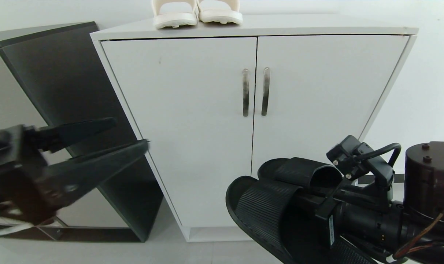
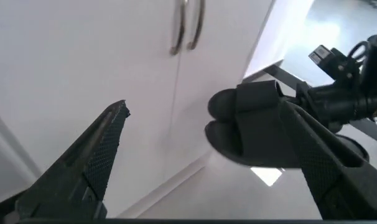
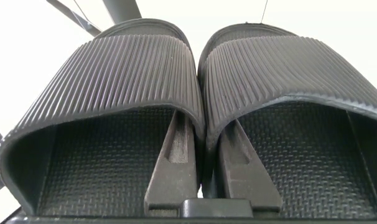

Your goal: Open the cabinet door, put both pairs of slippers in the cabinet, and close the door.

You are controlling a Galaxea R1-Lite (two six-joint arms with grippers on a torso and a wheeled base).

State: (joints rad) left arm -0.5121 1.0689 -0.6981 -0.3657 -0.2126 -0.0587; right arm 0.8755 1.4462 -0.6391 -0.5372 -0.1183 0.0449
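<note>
Now: doors shut, black pair gripped

Right gripper fingers pinch the black slippers by their adjoining inner walls, one finger inside each shoe. Left gripper fingers gape wide, holding nothing. Beyond both fingertips stands the white cabinet, cream slippers on top. A dark shelf unit stands beside the left fingers, grey floor below.

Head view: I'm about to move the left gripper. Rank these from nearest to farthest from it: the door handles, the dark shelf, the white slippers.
1. Dark shelf: right behind the left gripper, on the left of the cabinet.
2. Door handles: middle of the cabinet front, higher up and to the gripper's right.
3. White slippers: on the cabinet top, highest and farthest back.
</note>
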